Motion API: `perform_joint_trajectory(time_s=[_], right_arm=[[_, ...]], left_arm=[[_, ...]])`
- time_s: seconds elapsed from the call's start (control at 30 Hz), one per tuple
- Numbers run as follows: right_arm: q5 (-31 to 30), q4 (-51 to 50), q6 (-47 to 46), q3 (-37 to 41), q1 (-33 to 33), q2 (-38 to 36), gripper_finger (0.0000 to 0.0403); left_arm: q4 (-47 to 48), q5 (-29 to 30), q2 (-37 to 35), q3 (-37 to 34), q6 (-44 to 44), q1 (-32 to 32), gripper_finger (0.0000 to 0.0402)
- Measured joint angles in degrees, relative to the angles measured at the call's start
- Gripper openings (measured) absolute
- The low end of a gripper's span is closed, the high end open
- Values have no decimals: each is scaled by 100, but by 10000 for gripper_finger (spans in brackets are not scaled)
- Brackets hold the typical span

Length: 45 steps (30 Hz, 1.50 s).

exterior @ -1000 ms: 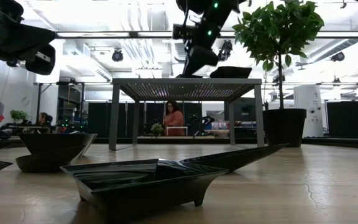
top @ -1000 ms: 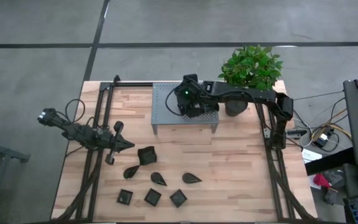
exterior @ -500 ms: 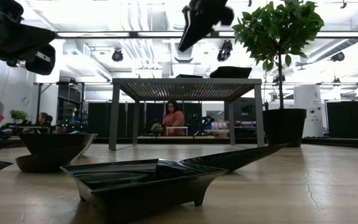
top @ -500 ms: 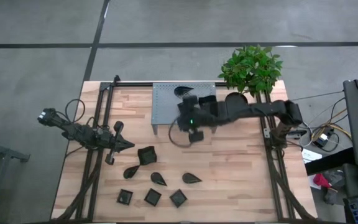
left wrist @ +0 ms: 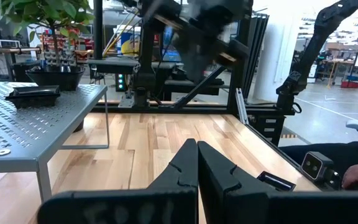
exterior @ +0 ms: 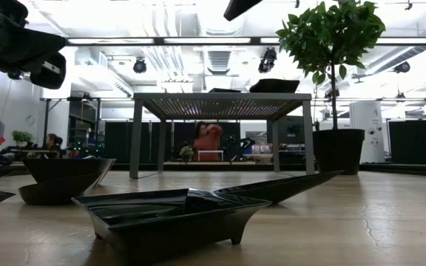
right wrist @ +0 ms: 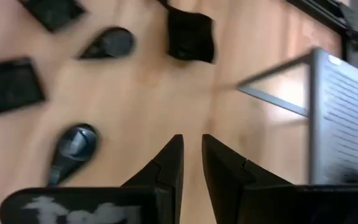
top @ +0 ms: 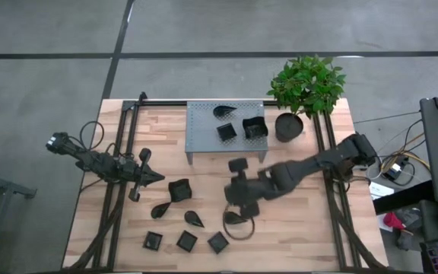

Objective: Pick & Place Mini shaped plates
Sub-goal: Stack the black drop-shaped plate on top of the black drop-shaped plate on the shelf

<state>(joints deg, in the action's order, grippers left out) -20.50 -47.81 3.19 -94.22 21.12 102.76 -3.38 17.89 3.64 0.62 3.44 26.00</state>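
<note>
Several mini shaped plates lie on the wooden table: a wavy-edged square [top: 179,190], teardrops [top: 160,208] [top: 195,219] [top: 234,220] and small squares [top: 153,240] [top: 186,241] [top: 218,242]. Three more sit on the grey perforated stand [top: 201,129]: a teardrop [top: 223,112], a small square [top: 226,132] and a wavy square [top: 254,128]. My right gripper [top: 236,205] [right wrist: 191,146] hangs open above the table, slanting down, just on the far side of the right-hand teardrop [right wrist: 73,146], with nothing between its fingers. My left gripper [top: 154,176] [left wrist: 197,162] waits shut at the left, pointing level.
A black pot with a green plant [top: 289,125] stands to the right of the stand. Black frame rails [top: 120,175] [top: 333,190] run along both sides of the table. Bare wood lies to the right of the plates [top: 295,228]. People show in the room beyond.
My right gripper has swung from above the stand toward the table's near edge and now hangs over the plates on the table, tipped less steeply down. With it gone, the three plates on the stand show. The plates on the table have kept their places.
</note>
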Motion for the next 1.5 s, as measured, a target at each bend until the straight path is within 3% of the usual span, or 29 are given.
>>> perform_joint_trajectory(time_s=[0.47,1.17,1.5], right_arm=[[-3,1388,-632,947,830,154,52],[456,3482,-1922,2858,873,424,55],[552,4141,-1932,3382,979,424,75]], left_arm=[[0,0,0,0,0,1,0],[-4,0,105,0,0,0,0],[-2,0,109,0,0,0,0]])
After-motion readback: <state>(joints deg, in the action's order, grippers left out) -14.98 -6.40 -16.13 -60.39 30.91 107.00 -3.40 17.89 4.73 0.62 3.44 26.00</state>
